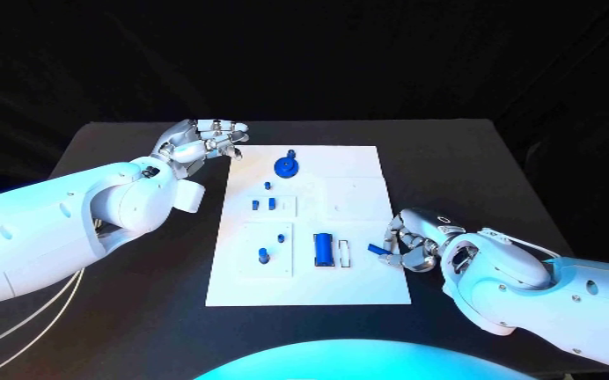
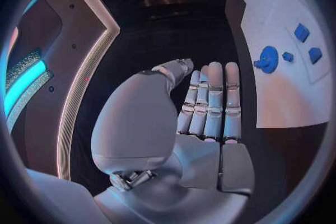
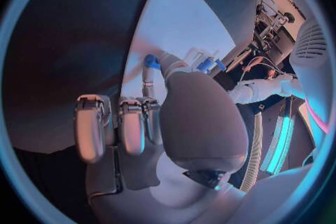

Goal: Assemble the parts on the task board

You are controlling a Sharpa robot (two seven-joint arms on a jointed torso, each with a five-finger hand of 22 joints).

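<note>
Left arm comes in low from the left, forearm angled up toward the far-left corner of the task board (image 1: 362, 222). Left hand (image 1: 203, 141) hovers off the board's far-left edge, over bare black table (image 1: 140, 327). Fingers lightly curled in the head view; the left wrist view shows them straight, side by side, thumb alongside, nothing in the palm (image 2: 203, 140). So released, holding nothing.

Right arm enters from the lower right, elbow bulky at the board's near-right corner. Right hand (image 1: 413, 244) sits at the board's right edge, fingers curled inward toward the board. A small blue part (image 1: 377, 249) sits at its fingertips, just over the board edge. Right wrist view shows a blue piece (image 3: 151, 61) at a fingertip, thumb close by. Looks pinched, and the fingers have closed on it, so it's actually gripped.

On the board:
- blue round disc with knob (image 1: 287, 167) near the far edge, center-left; also in the left wrist view (image 2: 267, 59).
- 3 small blue pieces (image 1: 267, 200) in a cluster below it.
- 2 more small blue pegs (image 1: 266, 254) in the near-left area.
- blue cylinder (image 1: 325, 249) lying next to an empty white slot (image 1: 344, 252), just beside the right hand's part.

Nothing lies between the left hand and the disc.
</note>
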